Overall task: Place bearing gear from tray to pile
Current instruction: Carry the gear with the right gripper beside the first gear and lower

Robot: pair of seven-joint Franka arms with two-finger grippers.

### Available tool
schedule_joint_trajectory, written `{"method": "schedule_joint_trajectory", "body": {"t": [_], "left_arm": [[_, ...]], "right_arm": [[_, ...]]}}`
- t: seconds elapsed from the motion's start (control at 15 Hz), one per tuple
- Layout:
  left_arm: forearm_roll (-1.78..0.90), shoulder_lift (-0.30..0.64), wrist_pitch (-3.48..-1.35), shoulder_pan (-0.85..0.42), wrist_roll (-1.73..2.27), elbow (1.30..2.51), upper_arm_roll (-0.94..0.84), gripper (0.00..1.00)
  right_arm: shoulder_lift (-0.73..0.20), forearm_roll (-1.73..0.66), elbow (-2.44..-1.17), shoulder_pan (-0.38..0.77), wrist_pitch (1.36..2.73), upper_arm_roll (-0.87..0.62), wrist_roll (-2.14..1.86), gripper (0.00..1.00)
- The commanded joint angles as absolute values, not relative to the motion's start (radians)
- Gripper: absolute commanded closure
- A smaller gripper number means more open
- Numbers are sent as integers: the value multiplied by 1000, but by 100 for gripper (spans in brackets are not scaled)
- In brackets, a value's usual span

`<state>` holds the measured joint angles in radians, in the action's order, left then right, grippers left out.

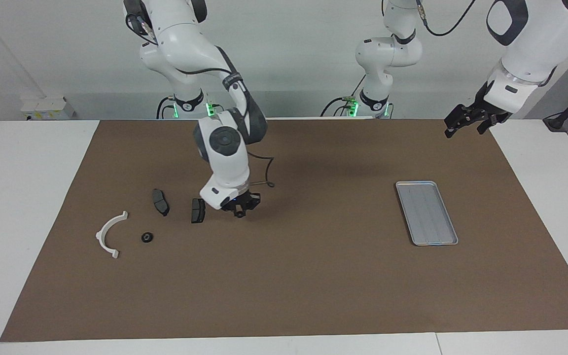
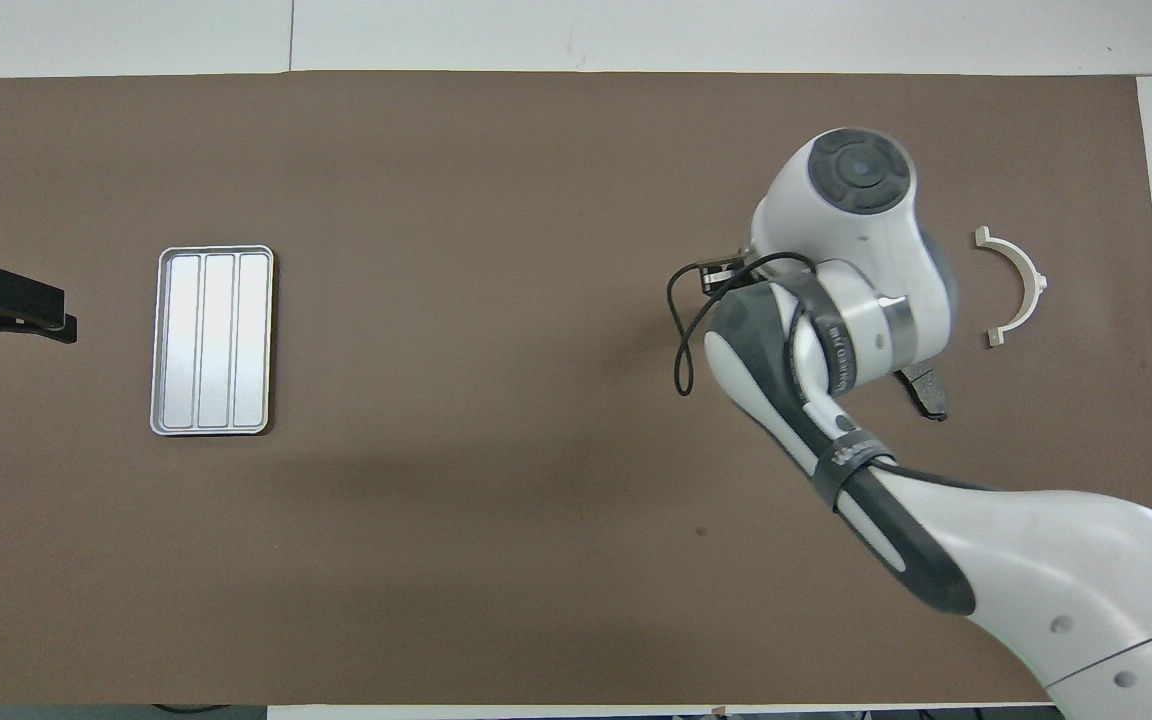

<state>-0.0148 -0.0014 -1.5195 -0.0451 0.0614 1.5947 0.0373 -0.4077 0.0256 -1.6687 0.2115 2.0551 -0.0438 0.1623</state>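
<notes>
My right gripper (image 1: 238,211) is shut on a small dark round bearing gear (image 1: 238,215), held low over the mat right beside a dark brake pad (image 1: 197,210) of the pile. The pile also holds a second brake pad (image 1: 160,201), a white half-ring bracket (image 1: 102,228) and another small bearing gear (image 1: 147,237) lying on the mat. The silver tray (image 1: 427,212) holds nothing. In the overhead view the right wrist hides its gripper and most of the pile; only the bracket (image 2: 1018,282), one pad's end (image 2: 928,395) and the tray (image 2: 214,340) show. My left gripper (image 1: 462,123) waits open in the air.
A brown mat (image 1: 313,286) covers the table, with white tabletop (image 1: 22,197) at both ends. The right arm's cable (image 1: 266,175) loops beside its wrist. The left gripper (image 2: 31,315) hangs past the tray at the left arm's end of the mat.
</notes>
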Motion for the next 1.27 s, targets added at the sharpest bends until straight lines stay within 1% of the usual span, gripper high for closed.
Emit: {"method": "schedule_joint_trajectory", "body": {"t": [0.0, 0.27, 0.4, 0.8, 1.07, 1.2], "left_arm": [[6, -11, -1574, -29, 48, 1637, 18, 0], [2, 2, -1571, -32, 49, 1632, 18, 0], [2, -3, -1565, -37, 51, 1635, 17, 0], [2, -3, -1563, -41, 54, 1637, 17, 0], [0, -5, -1559, -44, 51, 1638, 17, 0], [0, -5, -1552, -44, 51, 1638, 17, 0]], "right_arm": [[-413, 18, -1643, 109, 2037, -61, -19, 100], [-420, 18, -1675, 26, 2086, -60, -172, 100], [-429, 20, -1716, -4, 2164, -60, -216, 100], [-445, 20, -1733, -8, 2192, -58, -222, 100], [-443, 20, -1799, -8, 2253, -58, -224, 100], [-442, 20, -1815, -8, 2263, -58, -222, 100]]}}
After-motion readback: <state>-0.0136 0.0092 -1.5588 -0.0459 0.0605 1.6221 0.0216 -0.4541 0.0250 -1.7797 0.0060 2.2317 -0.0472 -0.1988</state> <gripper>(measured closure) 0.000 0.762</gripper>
